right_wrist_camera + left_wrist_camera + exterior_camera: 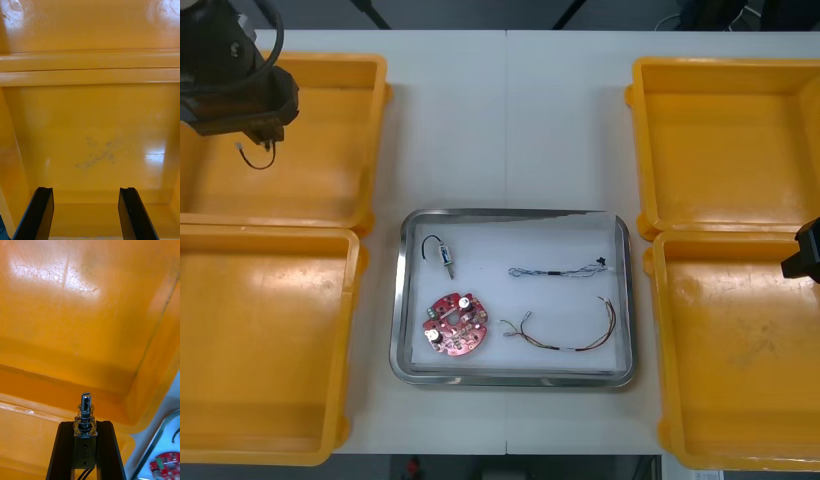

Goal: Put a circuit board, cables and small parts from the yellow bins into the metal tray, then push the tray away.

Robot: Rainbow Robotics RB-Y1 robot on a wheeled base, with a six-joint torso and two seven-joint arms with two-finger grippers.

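My left gripper is shut on a small metal part with a spring around its pin. It hangs over the far left yellow bin, and the part's black wire dangles below the left gripper. The metal tray in the middle holds a round red circuit board, another small metal part, a blue and white cable and a red and yellow cable. My right gripper is open over the near right bin, with nothing between its fingers.
Two yellow bins stand at each side of the tray. The near left bin and far right bin show bare floors. In the left wrist view the tray's rim and the circuit board lie beyond the bin wall.
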